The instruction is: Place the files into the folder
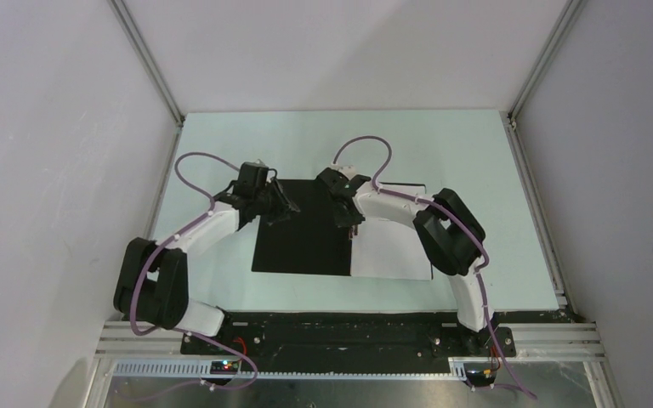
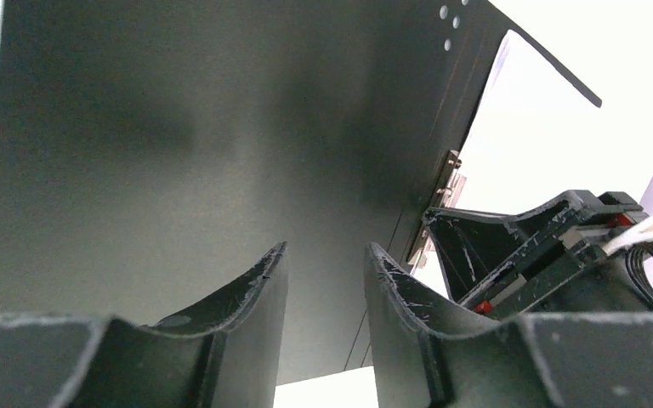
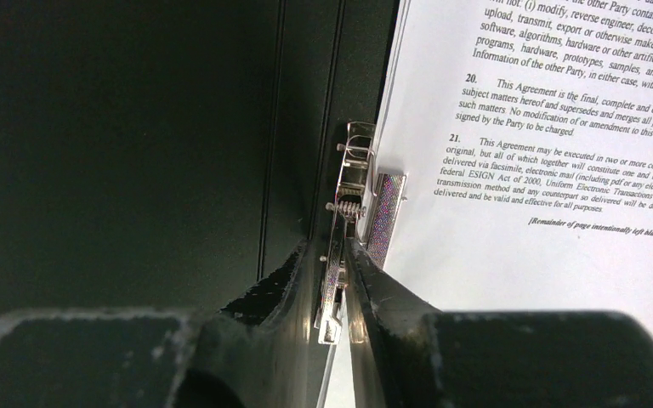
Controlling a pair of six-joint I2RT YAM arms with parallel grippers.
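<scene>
The folder (image 1: pixel 302 238) lies open on the table, its black inside up. The files (image 1: pixel 391 251) lie on its right half; the top sheet (image 3: pixel 544 170) carries printed text. My right gripper (image 1: pixel 349 223) is at the spine, and its wrist view shows it (image 3: pixel 333 246) part open around the lever of the metal clip (image 3: pixel 353 183). My left gripper (image 1: pixel 279 208) is over the far left part of the black cover (image 2: pixel 204 127). It (image 2: pixel 326 251) is open with nothing between the jaws. The clip (image 2: pixel 448 183) and the right gripper's fingers (image 2: pixel 510 255) also show in the left wrist view.
The pale table (image 1: pixel 442 144) is walled by a metal frame post at the back left (image 1: pixel 149 59) and another at the back right (image 1: pixel 544 59). A black base rail (image 1: pixel 340 336) runs along the near edge. Purple cables (image 1: pixel 366 149) loop above both arms.
</scene>
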